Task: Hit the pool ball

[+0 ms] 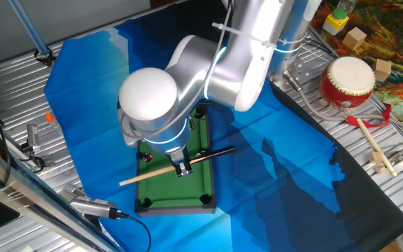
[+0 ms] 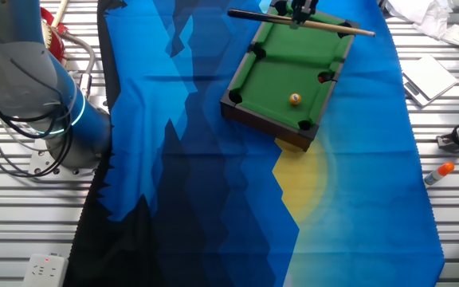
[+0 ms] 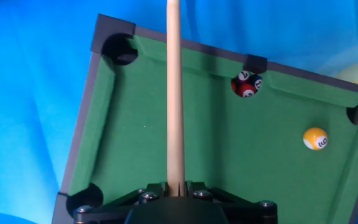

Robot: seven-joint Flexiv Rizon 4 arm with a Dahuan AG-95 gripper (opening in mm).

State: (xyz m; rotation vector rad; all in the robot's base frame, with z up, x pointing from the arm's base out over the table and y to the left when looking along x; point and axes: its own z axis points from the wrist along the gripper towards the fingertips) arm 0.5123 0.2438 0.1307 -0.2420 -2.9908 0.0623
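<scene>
The small glossy orange pool ball (image 3: pixel 316 139) with its pale spot lay on the green felt of the toy pool table (image 3: pixel 210 155), near the long rail on one side and not far from a corner pocket; in the other fixed view the ball (image 2: pixel 295 99) sat alone toward the near end of the felt. A tiny red ball (image 3: pixel 247 86) rested in the side pocket on the same rail, well apart from the orange one. The slim wooden cue stick (image 3: pixel 173 93), pale along most of its length and black at one end, lay across the table's far end, above the felt. The two-finger gripper (image 1: pixel 182 168) was pinched on the cue partway along its length, holding it roughly level. The silver robot arm (image 1: pixel 208 70) loomed over the table. A crumpled blue cloth (image 2: pixel 190 159) covered the metal bench beneath, and a red toy drum (image 1: pixel 348 82) with a drumstick stood off to one side.
</scene>
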